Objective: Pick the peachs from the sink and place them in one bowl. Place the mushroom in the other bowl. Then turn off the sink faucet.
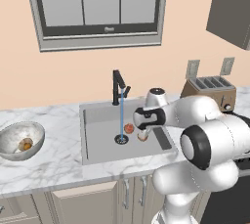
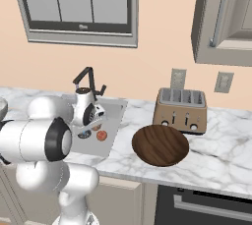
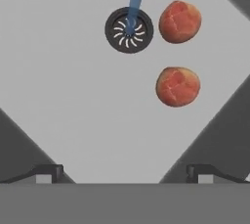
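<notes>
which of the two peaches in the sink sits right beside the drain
In the hand view, the upper peach, nearly touching the drain where the water lands. The other peach lies farther from it.

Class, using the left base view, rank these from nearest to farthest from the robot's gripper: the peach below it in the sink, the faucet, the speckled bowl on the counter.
1. Peach: in the sink, directly under the open gripper.
2. Faucet: at the sink's back edge, left of the gripper and behind it.
3. Speckled bowl: far left on the counter.
</notes>
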### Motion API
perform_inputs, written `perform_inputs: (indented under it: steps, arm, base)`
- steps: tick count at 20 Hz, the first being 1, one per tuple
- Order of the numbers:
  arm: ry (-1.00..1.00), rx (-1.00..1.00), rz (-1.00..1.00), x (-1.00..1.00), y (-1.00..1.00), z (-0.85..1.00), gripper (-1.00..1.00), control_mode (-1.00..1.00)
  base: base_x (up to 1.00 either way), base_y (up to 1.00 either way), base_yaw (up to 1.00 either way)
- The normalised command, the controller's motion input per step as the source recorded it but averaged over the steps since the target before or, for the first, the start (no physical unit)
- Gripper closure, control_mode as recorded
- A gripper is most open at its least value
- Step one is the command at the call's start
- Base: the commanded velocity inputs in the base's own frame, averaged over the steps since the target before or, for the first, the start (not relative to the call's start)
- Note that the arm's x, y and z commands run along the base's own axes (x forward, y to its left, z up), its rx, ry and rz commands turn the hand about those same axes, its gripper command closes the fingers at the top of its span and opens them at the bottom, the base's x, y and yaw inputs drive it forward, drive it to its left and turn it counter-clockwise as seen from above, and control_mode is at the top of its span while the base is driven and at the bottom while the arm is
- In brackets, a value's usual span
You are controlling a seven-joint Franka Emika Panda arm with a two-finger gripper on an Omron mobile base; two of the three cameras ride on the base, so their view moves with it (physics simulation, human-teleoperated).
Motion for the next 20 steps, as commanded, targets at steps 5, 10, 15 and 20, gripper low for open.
perform_inputs:
  steps: [5,10,15,20]
  arm:
    - [0.07,-0.03,0.12,0.36,0.00,-0.35,-1.00,-1.00]
    - [0.02,-0.02,0.10,0.31,0.00,-0.35,-1.00,-1.00]
    - [-0.01,-0.01,0.06,0.25,0.00,-0.40,-1.00,-1.00]
    - [-0.07,-0.02,0.01,0.22,0.00,-0.39,-1.00,-1.00]
  base:
    - [0.00,0.00,0.00]
    - [0.00,0.00,0.00]
    - [0.00,0.00,0.00]
    - [0.00,0.00,0.00]
